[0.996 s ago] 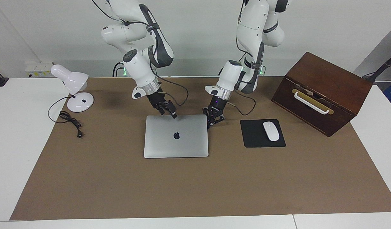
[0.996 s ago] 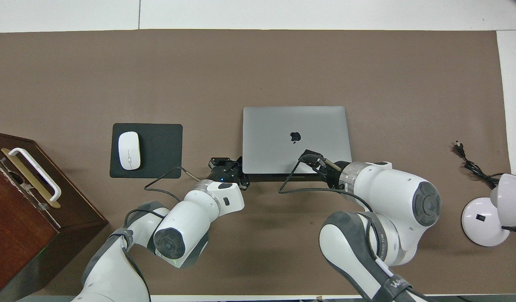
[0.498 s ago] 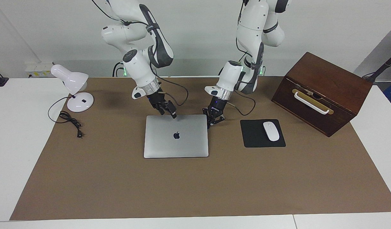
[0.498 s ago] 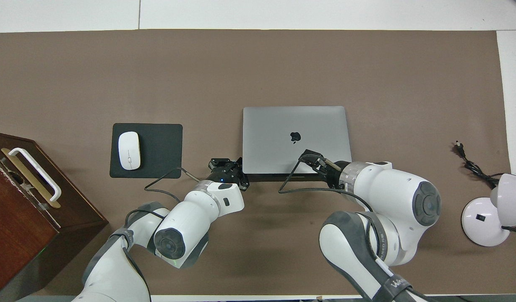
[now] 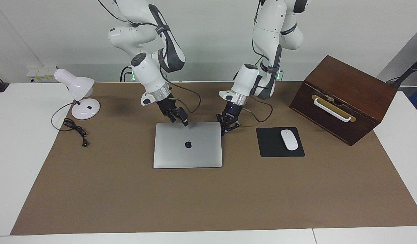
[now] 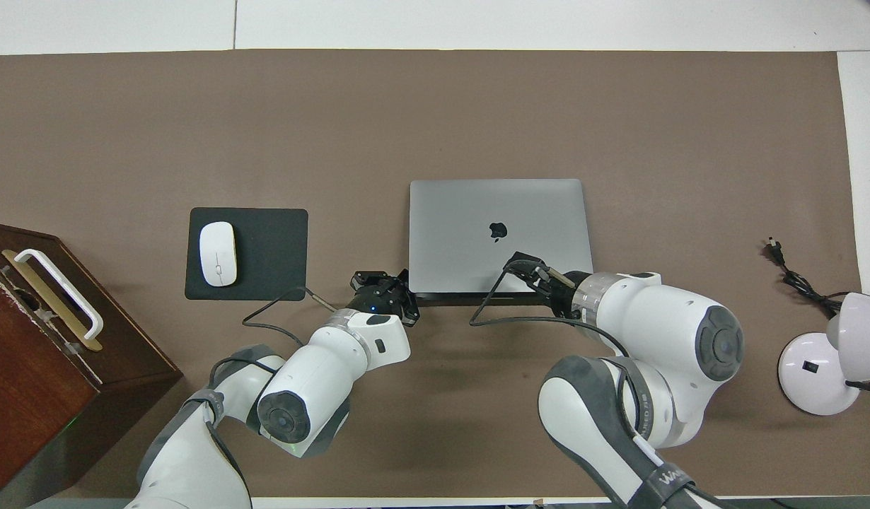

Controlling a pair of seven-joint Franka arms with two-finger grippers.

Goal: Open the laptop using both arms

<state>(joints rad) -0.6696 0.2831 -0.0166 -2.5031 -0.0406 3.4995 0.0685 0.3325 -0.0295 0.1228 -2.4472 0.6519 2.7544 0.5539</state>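
Note:
The silver-grey laptop (image 5: 188, 152) (image 6: 477, 212) lies partly open on the brown mat, logo up. My left gripper (image 5: 224, 131) (image 6: 404, 283) is shut and sits low at the laptop's corner nearest the robots, toward the left arm's end of the table. I cannot see whether it touches the edge. My right gripper (image 5: 183, 121) (image 6: 523, 266) hangs just over the lid's edge nearest the robots, about midway along it, with its wrist tilted over the laptop.
A black mouse pad (image 5: 273, 147) with a white mouse (image 5: 289, 139) lies beside the laptop toward the left arm's end. A brown wooden box (image 5: 344, 98) stands past it. A white desk lamp (image 5: 81, 101) and its cable (image 5: 74, 128) are at the right arm's end.
The left arm's wrist and forearm have shifted slightly while its gripper stays at the laptop's corner. The right arm and the laptop have not moved.

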